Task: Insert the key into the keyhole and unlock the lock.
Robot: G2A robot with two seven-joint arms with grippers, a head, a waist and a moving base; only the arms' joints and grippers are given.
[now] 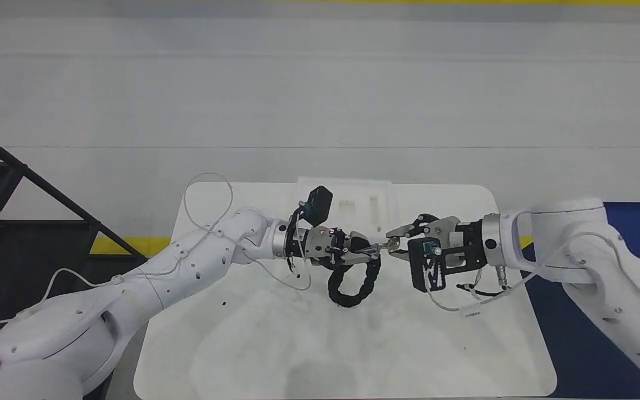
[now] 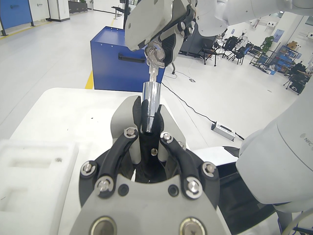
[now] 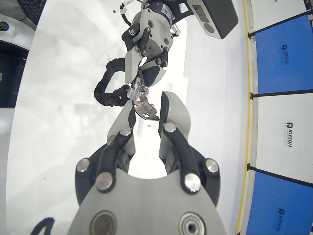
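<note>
A chrome lock cylinder [image 2: 151, 99] with a black cable loop [image 1: 355, 285] is held above the white table, with my left gripper [image 2: 149, 116] shut on the cylinder. The silver key [image 2: 154, 59] has its blade in the keyhole [image 3: 141, 90]. The key's head [image 3: 146, 110] sits between the fingers of my right gripper [image 3: 146, 113], which is closing on it. In the top view the left gripper [image 1: 350, 245] and right gripper [image 1: 397, 243] meet tip to tip over the table's middle. The cable [image 3: 110, 94] hangs down from the cylinder.
A white foam tray [image 1: 350, 200] with cut-out recesses lies at the table's far edge, behind the grippers; it shows in the left wrist view as well [image 2: 31, 172]. The table [image 1: 300, 350] has bare room in front. A blue cabinet [image 2: 110, 59] stands on the floor beyond.
</note>
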